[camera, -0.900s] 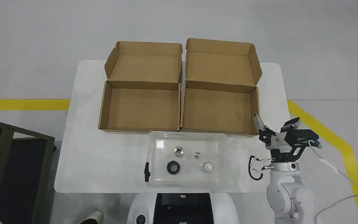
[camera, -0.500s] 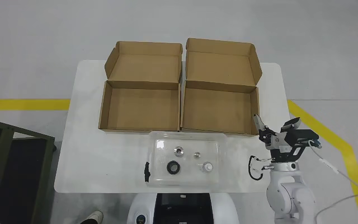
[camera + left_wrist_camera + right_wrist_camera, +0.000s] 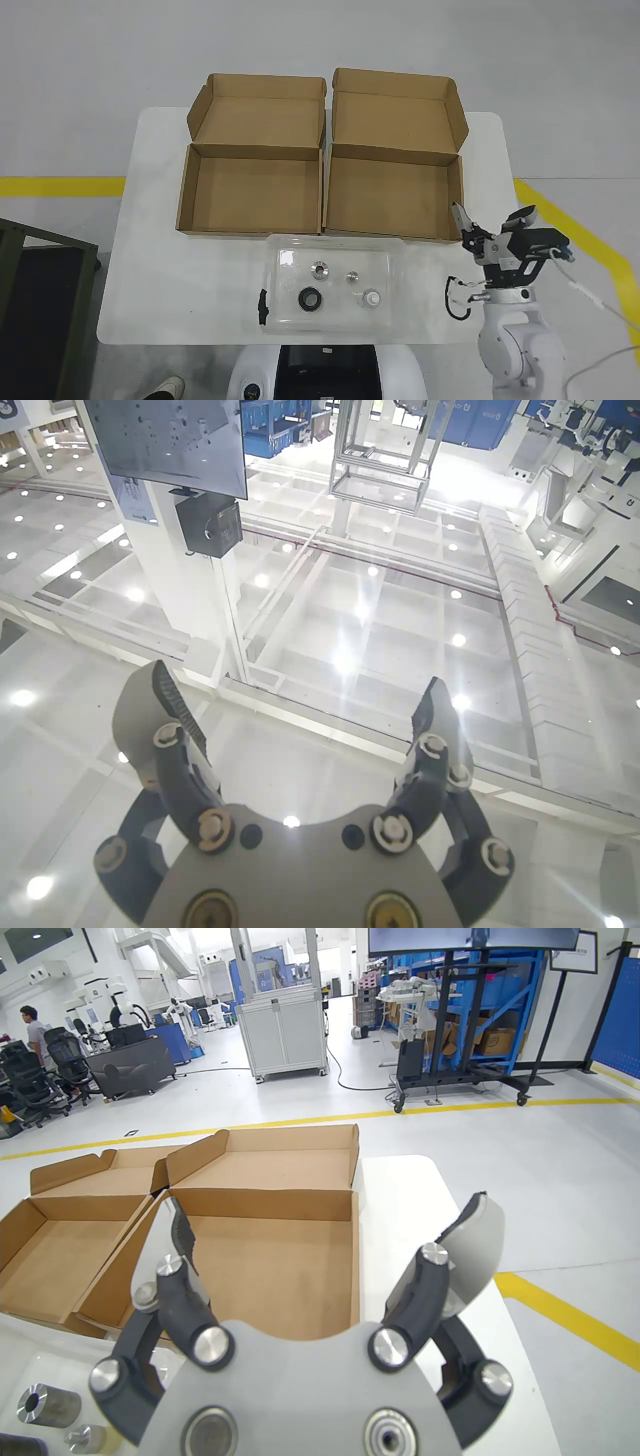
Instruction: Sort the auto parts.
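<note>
Right claw (image 3: 325, 1228) wide, empty, over surface (image 3: 160, 280) near right box (image 3: 392, 195) corner. Left claw (image 3: 297, 690) wide too, aimed at ceiling. Parts (image 3: 320, 268) all in clear tray (image 3: 335, 242), none sorted.

Risks:
- small round pieces roll or slip from pinch
- tray rim catches fingers
- box front wall blocks low carry

Black ring (image 3: 310, 297) possibly rubber, may squash.

R pincer (image 3: 326, 1205): grey, blk links
</note>
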`<state>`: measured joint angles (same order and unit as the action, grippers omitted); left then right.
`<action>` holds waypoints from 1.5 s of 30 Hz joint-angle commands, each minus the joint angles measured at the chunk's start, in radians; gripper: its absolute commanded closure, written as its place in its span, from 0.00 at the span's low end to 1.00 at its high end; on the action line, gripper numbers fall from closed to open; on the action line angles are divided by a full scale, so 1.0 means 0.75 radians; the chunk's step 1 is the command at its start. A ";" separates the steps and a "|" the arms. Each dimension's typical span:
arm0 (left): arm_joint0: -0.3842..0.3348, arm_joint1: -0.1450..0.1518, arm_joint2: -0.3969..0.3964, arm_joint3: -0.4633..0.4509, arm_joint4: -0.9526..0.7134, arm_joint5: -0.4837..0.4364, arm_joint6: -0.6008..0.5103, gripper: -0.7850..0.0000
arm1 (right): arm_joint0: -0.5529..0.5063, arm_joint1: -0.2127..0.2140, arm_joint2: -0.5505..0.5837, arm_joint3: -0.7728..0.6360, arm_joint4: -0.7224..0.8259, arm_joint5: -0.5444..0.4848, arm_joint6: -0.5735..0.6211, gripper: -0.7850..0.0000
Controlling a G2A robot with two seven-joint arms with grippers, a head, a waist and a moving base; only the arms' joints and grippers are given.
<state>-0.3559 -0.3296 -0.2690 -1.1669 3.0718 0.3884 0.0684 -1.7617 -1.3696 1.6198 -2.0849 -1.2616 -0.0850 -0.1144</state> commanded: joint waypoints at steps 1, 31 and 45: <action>0.000 0.000 0.000 0.000 0.000 0.000 0.000 0.00 | 0.014 0.006 0.006 0.002 -0.032 -0.068 0.017 0.00; 0.000 0.000 0.000 0.000 0.000 0.000 0.000 0.00 | 0.085 0.143 -0.112 -0.176 -0.034 -1.236 0.408 0.00; 0.000 0.000 0.000 0.000 0.000 0.000 0.000 0.00 | 0.101 0.304 -0.231 -0.070 -0.157 -1.236 0.298 0.00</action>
<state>-0.3560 -0.3296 -0.2690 -1.1669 3.0718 0.3884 0.0684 -1.6875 -1.1495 1.4483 -2.1461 -1.3756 -1.0123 0.1186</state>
